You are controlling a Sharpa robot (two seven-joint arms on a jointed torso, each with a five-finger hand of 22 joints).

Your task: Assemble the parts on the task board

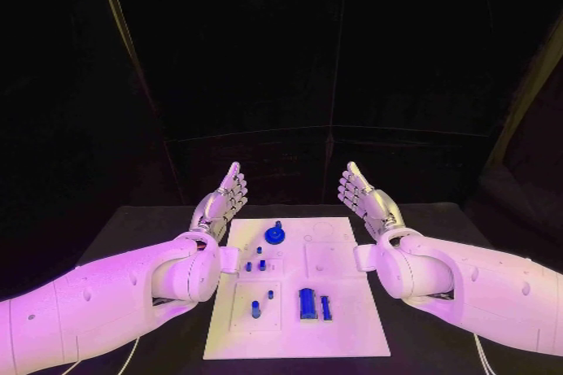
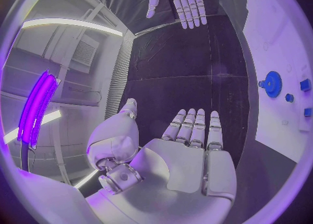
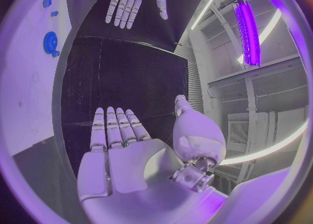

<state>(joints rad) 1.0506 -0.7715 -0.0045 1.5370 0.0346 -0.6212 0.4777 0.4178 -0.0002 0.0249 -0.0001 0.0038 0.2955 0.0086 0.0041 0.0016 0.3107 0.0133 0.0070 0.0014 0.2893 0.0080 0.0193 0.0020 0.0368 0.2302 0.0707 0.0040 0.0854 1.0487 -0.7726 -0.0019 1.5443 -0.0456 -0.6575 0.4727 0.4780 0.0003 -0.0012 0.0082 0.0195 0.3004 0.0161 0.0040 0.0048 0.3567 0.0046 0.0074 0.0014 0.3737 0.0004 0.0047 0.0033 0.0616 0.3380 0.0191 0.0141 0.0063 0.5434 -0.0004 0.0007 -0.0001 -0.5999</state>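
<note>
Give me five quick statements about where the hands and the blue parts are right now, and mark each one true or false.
1. The left hand holds a blue part. False: it holds nothing, fingers extended.
2. The right hand is open. True.
3. The blue gear lies on the task board. True.
4. Both hands rest on the board. False: one is on each side of it.
5. The gear sits at the board's near end. False: it is at the far end.
</note>
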